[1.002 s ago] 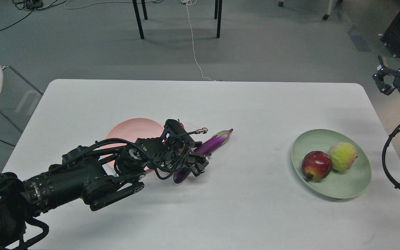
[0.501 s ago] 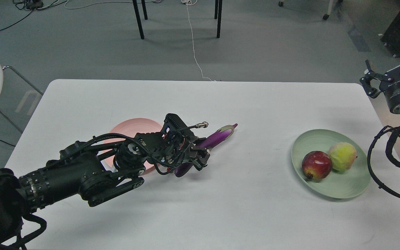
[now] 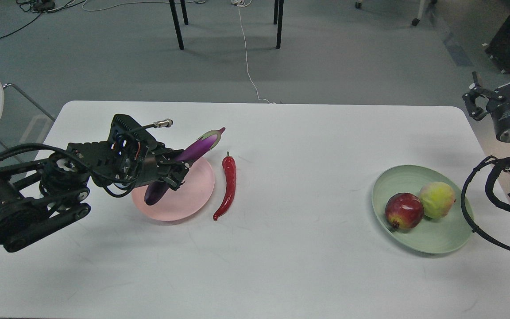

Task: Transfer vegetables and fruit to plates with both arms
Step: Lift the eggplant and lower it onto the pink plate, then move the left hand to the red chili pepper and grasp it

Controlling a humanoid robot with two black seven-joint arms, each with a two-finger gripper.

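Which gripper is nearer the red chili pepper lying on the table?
Left. The left gripper, shut on the eggplant over the pink plate, is just left of the chili pepper. The right gripper hangs past the table's far right corner.

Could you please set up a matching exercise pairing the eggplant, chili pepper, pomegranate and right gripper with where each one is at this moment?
Things:
1. eggplant
2. chili pepper
3. pomegranate
4. right gripper

Places:
A. lying on the white table beside the pink plate
B. on the green plate
C. off the table's far right corner
D. held in the left gripper above the pink plate

Pairs: 1-D, 2-A, 3-B, 4-C
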